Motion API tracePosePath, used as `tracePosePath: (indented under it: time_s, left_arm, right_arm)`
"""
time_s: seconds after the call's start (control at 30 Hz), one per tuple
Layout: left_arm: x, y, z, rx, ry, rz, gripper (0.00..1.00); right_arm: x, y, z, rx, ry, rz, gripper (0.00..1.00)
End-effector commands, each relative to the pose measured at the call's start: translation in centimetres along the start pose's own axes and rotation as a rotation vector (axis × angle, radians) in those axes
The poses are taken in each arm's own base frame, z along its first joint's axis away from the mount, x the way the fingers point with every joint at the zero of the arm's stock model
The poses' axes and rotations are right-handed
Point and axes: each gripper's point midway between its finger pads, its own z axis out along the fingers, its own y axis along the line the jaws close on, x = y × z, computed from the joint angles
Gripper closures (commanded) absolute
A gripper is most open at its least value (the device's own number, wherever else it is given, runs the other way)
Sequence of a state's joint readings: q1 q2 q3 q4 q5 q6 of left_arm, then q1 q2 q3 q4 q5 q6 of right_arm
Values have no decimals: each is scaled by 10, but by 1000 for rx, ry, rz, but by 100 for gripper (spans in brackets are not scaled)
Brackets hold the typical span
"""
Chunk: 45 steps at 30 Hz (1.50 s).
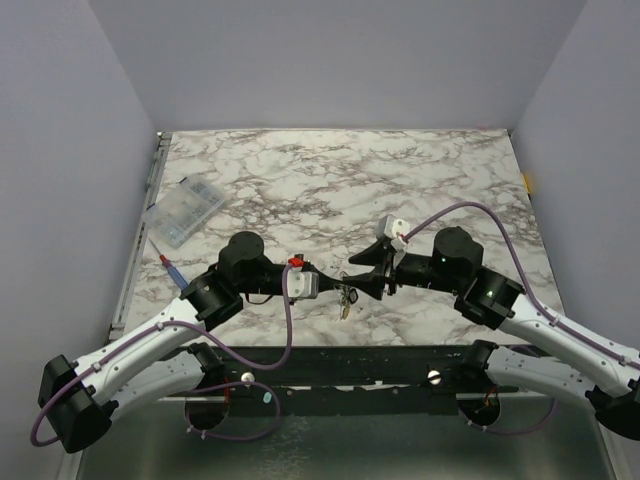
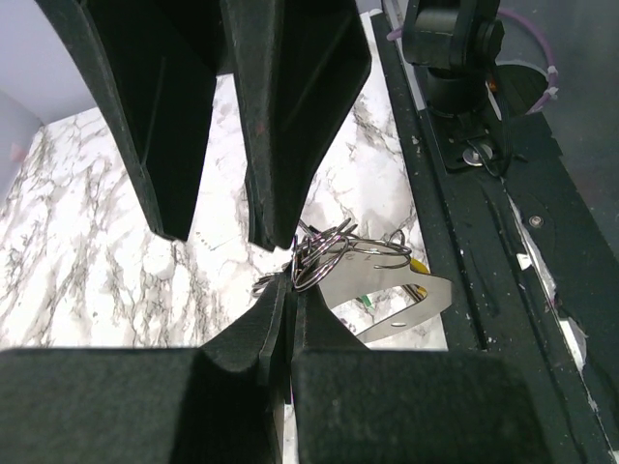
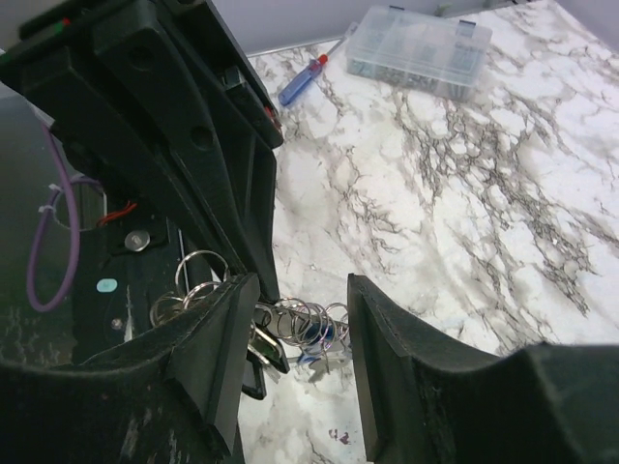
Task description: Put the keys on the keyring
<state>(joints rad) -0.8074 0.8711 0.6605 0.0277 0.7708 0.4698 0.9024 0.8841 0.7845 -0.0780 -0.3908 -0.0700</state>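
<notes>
A clear plastic compartment box [image 1: 185, 212] sits at the upper left of the marble desk [image 1: 400, 180]. Just below it lies a screwdriver [image 1: 170, 268] with a blue and red handle.

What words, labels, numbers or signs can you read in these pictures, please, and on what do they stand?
None can be read in any view.
Clear plastic box: no label visible.
Screwdriver: no print visible.
Pale round sticker: looks blank.
</notes>
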Motion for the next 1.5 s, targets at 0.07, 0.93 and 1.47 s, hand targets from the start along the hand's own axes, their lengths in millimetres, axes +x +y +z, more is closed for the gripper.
tracePosePath:
  time_s: [0.07, 0.93, 1.47]
  left_arm:
    - [-22, 6, -1, -17, -72, 68, 100]
    - [-29, 9, -4, -47, -97, 70, 100]
    - [-49, 10, -6, -58, -177, 77, 100]
  right_arm:
    - [-14, 10, -6, -37, -41, 1, 47]
    - [-6, 18, -9, -63, -53, 21, 43]
    - [-4, 16, -10, -50, -49, 16, 53]
